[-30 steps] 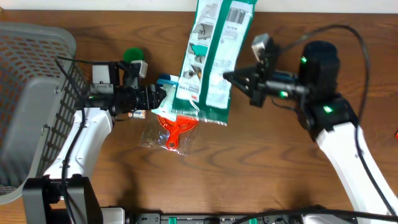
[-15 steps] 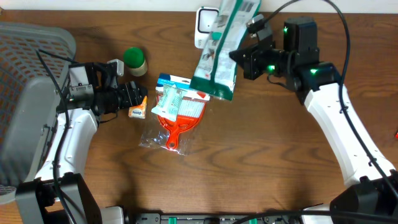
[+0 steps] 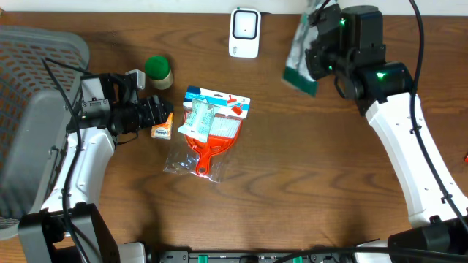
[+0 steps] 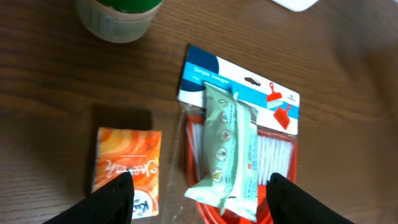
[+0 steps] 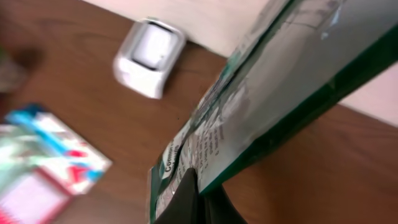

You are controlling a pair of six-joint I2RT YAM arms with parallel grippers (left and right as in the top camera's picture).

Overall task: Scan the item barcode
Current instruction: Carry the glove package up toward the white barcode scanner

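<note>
Right of the white scanner (image 3: 244, 31), the green packet (image 3: 298, 60) hangs clamped in the right claw (image 5: 198, 200).

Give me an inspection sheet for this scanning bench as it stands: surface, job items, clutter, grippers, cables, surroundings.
surface: wooden table, no spills seen.
job's things: green package held off the table, to the right of the white scanner at the far edge.
clutter: brush and dustpan pack with a pale green pouch lying on it; orange packet beside it; green-lidded jar.
grippers: left gripper open, over the orange packet and the pack, holding nothing; right gripper shut on the green package.
cables: black cables loop over the right arm; more run along the left arm.
surroundings: grey basket at the table's left edge.
</note>
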